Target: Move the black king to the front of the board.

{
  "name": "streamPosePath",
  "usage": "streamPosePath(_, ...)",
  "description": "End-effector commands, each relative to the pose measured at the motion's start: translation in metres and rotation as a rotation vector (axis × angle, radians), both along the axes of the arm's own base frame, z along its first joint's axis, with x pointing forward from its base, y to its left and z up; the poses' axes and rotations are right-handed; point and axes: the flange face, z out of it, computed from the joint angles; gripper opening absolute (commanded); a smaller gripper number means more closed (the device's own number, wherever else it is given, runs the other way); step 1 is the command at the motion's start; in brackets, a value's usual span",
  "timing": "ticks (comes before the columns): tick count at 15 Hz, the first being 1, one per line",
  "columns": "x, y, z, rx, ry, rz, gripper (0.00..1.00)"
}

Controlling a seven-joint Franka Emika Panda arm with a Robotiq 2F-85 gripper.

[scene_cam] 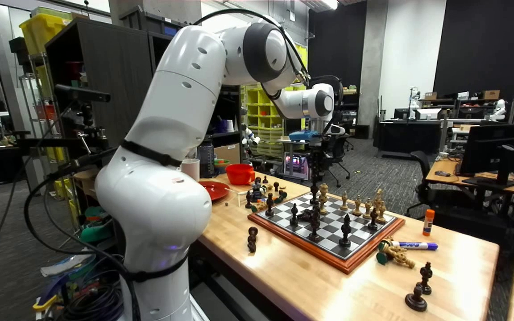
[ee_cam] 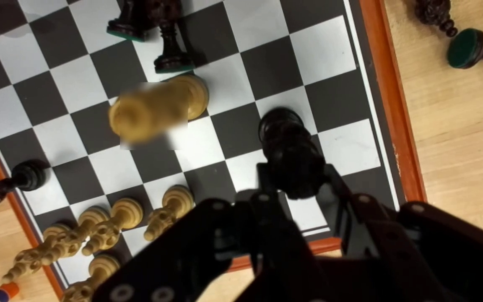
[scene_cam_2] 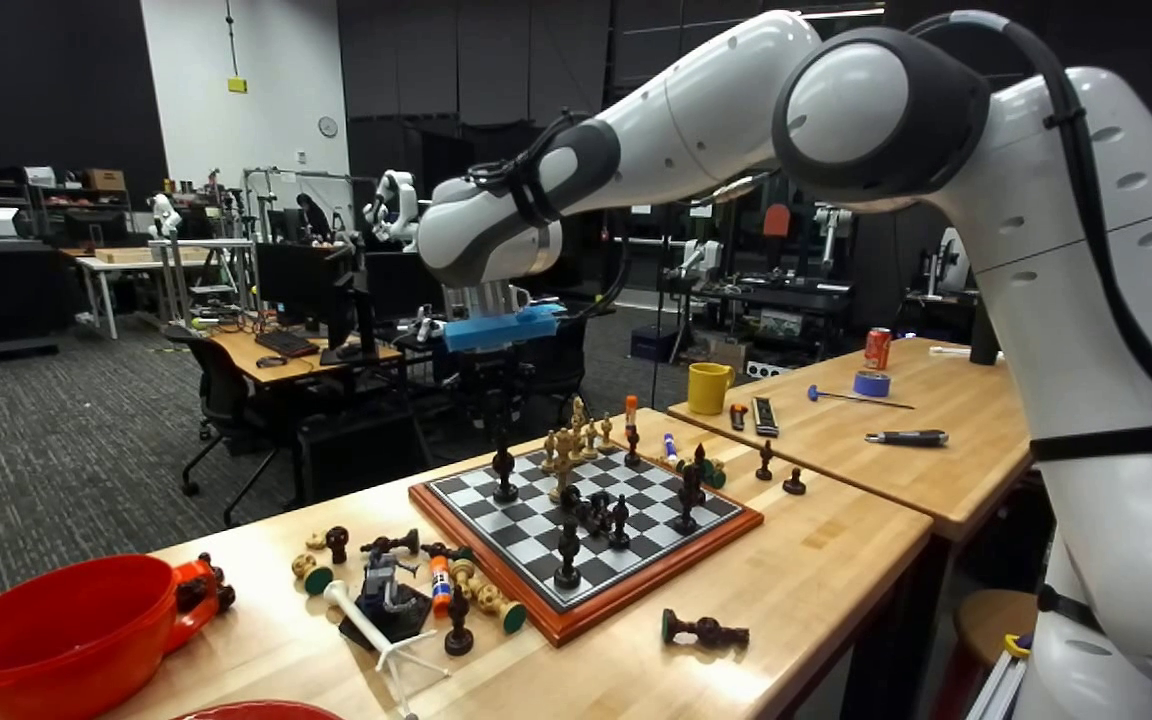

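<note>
Gripper (ee_cam: 296, 174): above the board (scene_cam_2: 656, 570), fingers (ee_cam: 336, 178) set about as wide as the head of the dark piece (ee_cam: 290, 147) between them; whether they grip it, I cannot tell.
Dark piece: upright on a light square towards one edge of the board; its head is too dark to say for sure that it is the black king.
Near it: a tall tan piece (scene_cam: 323, 198), upright, partly blurred in the wrist view.
In the way towards the robot: toppled dark pieces (scene_cam_2: 591, 510) around mid-board, upright dark pieces (scene_cam: 314, 225) along that side.
Wooden table (scene_cam: 279, 263): a fallen dark piece (scene_cam: 252, 239) beside the board, a marker (scene_cam: 415, 245) just beside toppled tan pieces (scene_cam: 395, 255), a red bowl (scene_cam: 240, 176).
Next table (scene_cam_2: 821, 435): a yellow mug (scene_cam_2: 708, 390).
</note>
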Motion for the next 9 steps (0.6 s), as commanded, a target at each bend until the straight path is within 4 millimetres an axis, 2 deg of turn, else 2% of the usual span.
streamPosePath(1, 0.000, 0.001, 0.008, 0.004, 0.016, 0.005, 0.07)
streamPosePath(4, -0.011, 0.005, 0.031, 0.013, 0.033, 0.048, 0.07)
streamPosePath(6, -0.027, 0.001, 0.059, 0.038, 0.092, 0.101, 0.07)
streamPosePath(9, -0.058, -0.015, 0.105, 0.067, 0.217, 0.162, 0.07)
